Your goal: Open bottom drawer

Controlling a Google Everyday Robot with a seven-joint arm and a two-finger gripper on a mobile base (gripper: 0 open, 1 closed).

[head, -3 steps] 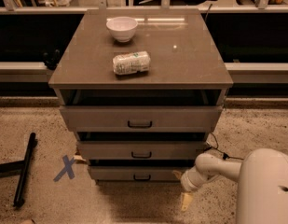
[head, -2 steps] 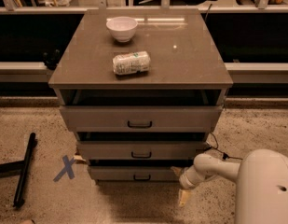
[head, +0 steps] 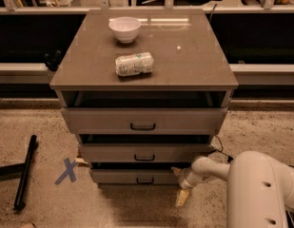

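The bottom drawer (head: 120,176) is the lowest of three grey-brown fronts in the cabinet, with a small black handle (head: 145,180) at its centre. It stands out a little, with a dark gap above it. My gripper (head: 180,186) hangs at the end of the white arm, in front of the bottom drawer's right end and close to the floor. One pale finger (head: 182,197) points down at the floor. The gripper is to the right of the handle, not on it.
The middle drawer (head: 144,152) and top drawer (head: 142,119) are also slightly out. A white bowl (head: 124,29) and a wrapped packet (head: 133,63) lie on the cabinet top. A black bar (head: 24,172) and a blue X mark (head: 66,170) are on the floor at left.
The gripper has shifted slightly left, closer to the bottom drawer's right end. The drawers have not visibly moved.
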